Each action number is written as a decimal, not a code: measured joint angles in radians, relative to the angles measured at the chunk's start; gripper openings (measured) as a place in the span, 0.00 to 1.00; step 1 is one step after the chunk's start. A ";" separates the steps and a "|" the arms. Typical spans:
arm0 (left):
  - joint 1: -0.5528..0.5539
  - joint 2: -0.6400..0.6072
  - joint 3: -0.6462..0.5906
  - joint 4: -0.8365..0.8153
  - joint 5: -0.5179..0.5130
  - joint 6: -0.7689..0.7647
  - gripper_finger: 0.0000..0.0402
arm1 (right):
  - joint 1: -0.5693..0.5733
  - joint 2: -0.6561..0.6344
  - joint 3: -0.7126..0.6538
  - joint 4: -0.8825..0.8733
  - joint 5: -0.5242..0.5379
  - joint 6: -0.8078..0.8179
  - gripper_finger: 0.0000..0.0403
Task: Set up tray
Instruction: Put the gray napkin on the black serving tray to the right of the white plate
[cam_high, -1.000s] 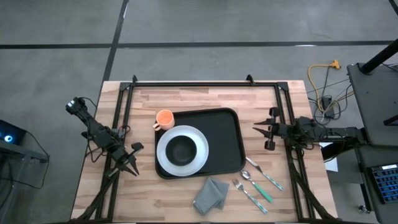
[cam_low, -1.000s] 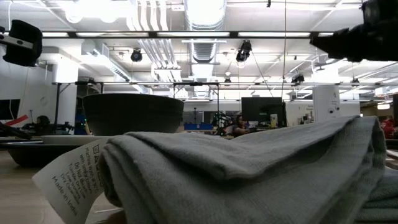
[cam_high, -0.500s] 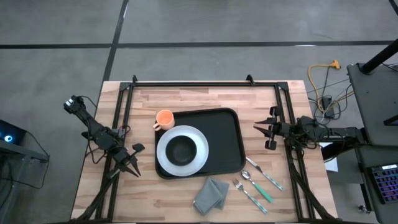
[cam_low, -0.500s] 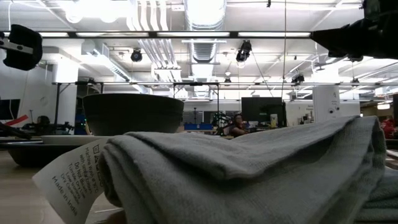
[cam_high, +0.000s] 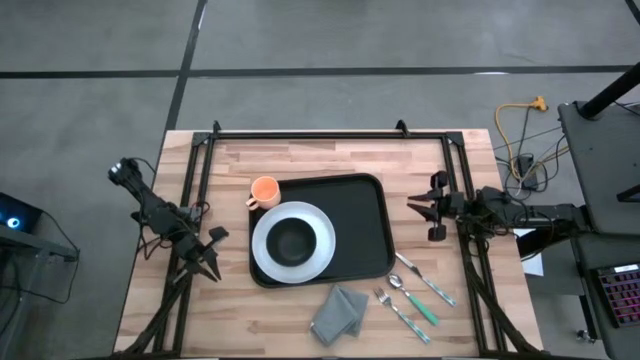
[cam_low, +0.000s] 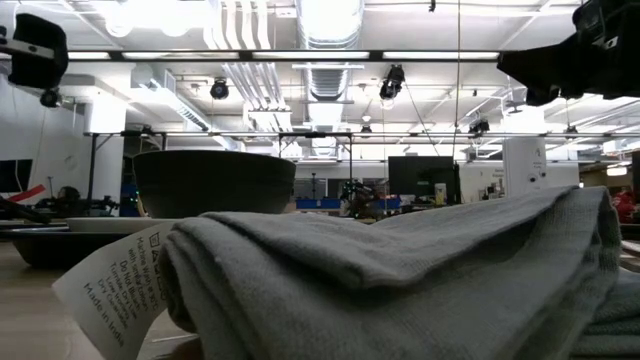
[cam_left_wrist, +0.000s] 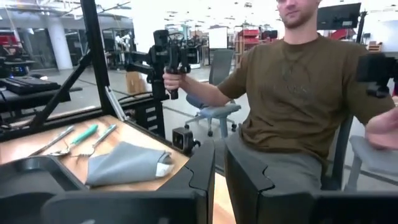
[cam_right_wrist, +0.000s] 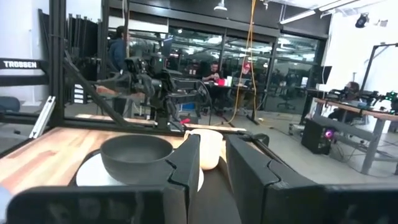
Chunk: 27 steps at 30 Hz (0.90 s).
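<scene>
The black tray (cam_high: 360, 225) lies mid-table. A white plate (cam_high: 318, 248) rests on its left half, with a dark bowl (cam_high: 291, 240) standing on the plate. An orange cup (cam_high: 264, 190) stands in the tray's far left corner. A folded grey napkin (cam_high: 340, 312) and green-handled cutlery (cam_high: 415, 292) lie on the table near the tray's near right corner. My left gripper (cam_high: 212, 253) hovers left of the tray, shut and empty. My right gripper (cam_high: 422, 208) hovers right of the tray, shut and empty. The bowl (cam_right_wrist: 137, 155) and cup (cam_right_wrist: 208, 146) show in the right wrist view.
A black frame (cam_high: 300, 133) runs along the table's far, left and right edges. A seated person (cam_left_wrist: 292, 93) is beyond the table's near edge. Bare wood (cam_high: 330, 155) lies between the tray and the far edge.
My left arm has stirred a little in place beside the tray, and my right gripper has shifted slightly. Nothing on the table has moved.
</scene>
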 joint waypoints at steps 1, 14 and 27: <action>0.000 -0.015 -0.003 -0.013 0.000 0.000 0.05 | 0.000 0.001 0.000 0.000 0.000 0.004 0.17; 0.001 -0.029 0.004 0.009 -0.001 -0.001 0.05 | 0.000 0.098 -0.001 0.000 0.000 0.008 0.17; 0.001 -0.018 0.003 0.006 -0.001 -0.001 0.05 | 0.001 0.269 -0.001 0.051 -0.023 -0.119 0.22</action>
